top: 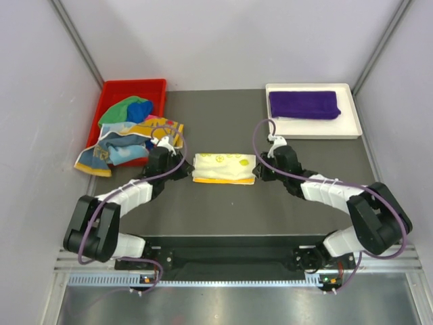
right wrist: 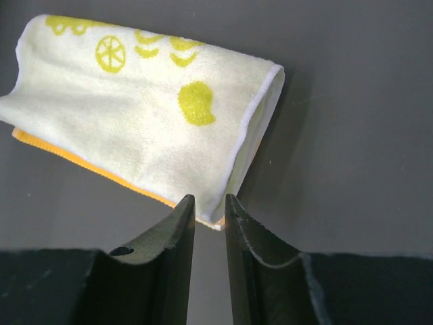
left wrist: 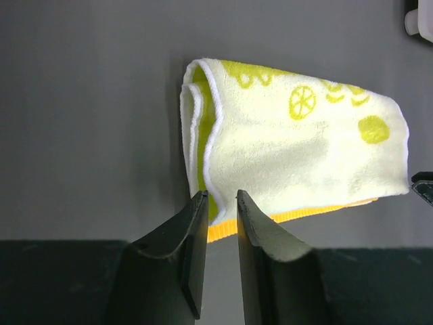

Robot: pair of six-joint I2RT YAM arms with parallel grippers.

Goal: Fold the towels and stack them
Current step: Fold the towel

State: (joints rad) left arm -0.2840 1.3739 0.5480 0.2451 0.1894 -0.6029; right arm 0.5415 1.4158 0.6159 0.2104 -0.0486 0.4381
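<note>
Far left: multicoloured towels (top: 125,132) heaped unfolded, spilling from the red bin (top: 111,88). Centre of the table (top: 223,210): left gripper (left wrist: 220,196) at one end of the pale yellow towel (top: 224,168), folded flat, right gripper (right wrist: 208,198) at the other, fingers nearly together, cannot tell whether pinching cloth. Far right: purple towel (top: 303,105) folded in the white tray (top: 311,130). Seemingly two folded, none stacked, heap left.

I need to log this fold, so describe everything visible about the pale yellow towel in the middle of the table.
The pale yellow towel looks like soft terry, printed with brighter yellow citrus shapes, with a white hem and an orange edge underneath. Folded in layers, it lies flat on the dark table between the arms. The left end effector and right end effector sit at its left and right ends, jaws nearly closed; whether they pinch it is unclear.
</note>
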